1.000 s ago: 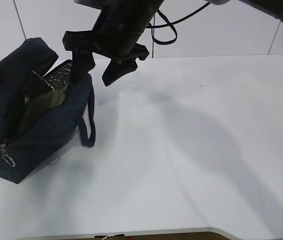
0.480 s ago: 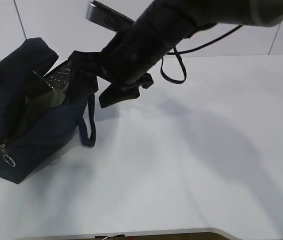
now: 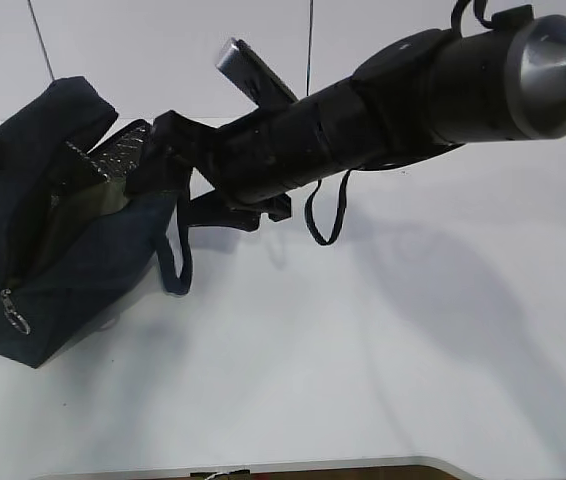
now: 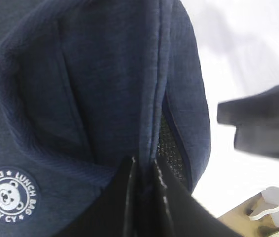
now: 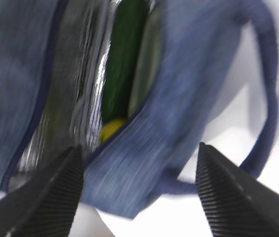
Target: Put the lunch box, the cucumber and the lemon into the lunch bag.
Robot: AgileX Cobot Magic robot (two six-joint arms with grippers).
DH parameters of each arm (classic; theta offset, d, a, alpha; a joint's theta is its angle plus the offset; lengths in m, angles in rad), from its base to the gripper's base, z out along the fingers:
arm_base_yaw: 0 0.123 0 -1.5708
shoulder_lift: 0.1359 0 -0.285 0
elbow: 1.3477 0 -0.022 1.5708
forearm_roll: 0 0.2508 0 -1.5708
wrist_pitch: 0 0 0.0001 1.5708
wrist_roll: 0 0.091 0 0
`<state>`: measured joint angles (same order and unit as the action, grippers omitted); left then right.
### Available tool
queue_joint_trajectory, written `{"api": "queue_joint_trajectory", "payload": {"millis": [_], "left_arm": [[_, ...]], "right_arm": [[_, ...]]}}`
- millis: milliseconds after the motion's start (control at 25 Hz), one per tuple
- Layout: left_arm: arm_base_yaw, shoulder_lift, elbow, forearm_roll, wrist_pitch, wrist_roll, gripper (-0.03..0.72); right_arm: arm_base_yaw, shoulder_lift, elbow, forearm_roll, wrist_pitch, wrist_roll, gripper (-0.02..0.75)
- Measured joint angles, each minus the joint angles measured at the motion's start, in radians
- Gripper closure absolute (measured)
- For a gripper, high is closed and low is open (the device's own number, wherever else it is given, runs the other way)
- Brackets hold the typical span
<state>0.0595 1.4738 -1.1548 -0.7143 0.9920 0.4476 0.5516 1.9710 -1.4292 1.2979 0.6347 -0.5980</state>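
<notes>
the large dark navy fabric lunch bag (image 3: 58,240) is sitting on the left of the white bench (image 3: 383,350), its top gaping so the silver foil lining is showing. in the right wrist view the dark green elongated cucumber (image 5: 123,59) is lying inside the bag along the lining, and the small bright yellow lemon (image 5: 111,129) is sitting just below its near end, also inside. a pale green surface beside the cucumber may be the lid of the lunch box, but the blur is making that uncertain; no box is showing anywhere on the bench.

the right claw (image 5: 139,190) is hovering over the bag's mouth with its ribbed fingers (image 5: 230,197) spread wide and holding nothing, the near side wall and a loop handle lying between them. the left claw (image 4: 143,197) is pinching a fold of the bag's navy fabric at the rim, its fingers drawn narrow on the cloth.

judging from this, the packing is looking finished or nearly so: two items are plainly in, the third is probably in. closing the bag may be what is remaining.
</notes>
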Motion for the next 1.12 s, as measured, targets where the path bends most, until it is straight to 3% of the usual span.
{"api": "queue_joint_trajectory", "payload": {"millis": [200, 440, 800, 920, 1120], "left_arm": [[0.000, 0.000, 0.000, 0.000, 0.000, 0.000, 0.674], [0.000, 0.000, 0.000, 0.000, 0.000, 0.000, 0.674], [0.000, 0.000, 0.000, 0.000, -0.002, 0.000, 0.674], [0.000, 0.000, 0.000, 0.000, -0.002, 0.000, 0.674], [0.000, 0.000, 0.000, 0.000, -0.002, 0.000, 0.674]], "right_arm": [[-0.042, 0.049, 0.001, 0.113, -0.007, -0.028, 0.196], [-0.049, 0.100, 0.001, 0.213, -0.001, -0.097, 0.294], [-0.049, 0.145, 0.001, 0.373, 0.038, -0.215, 0.317], [-0.049, 0.146, 0.001, 0.380, 0.038, -0.224, 0.389], [-0.049, 0.146, -0.013, 0.389, 0.041, -0.242, 0.590]]}}
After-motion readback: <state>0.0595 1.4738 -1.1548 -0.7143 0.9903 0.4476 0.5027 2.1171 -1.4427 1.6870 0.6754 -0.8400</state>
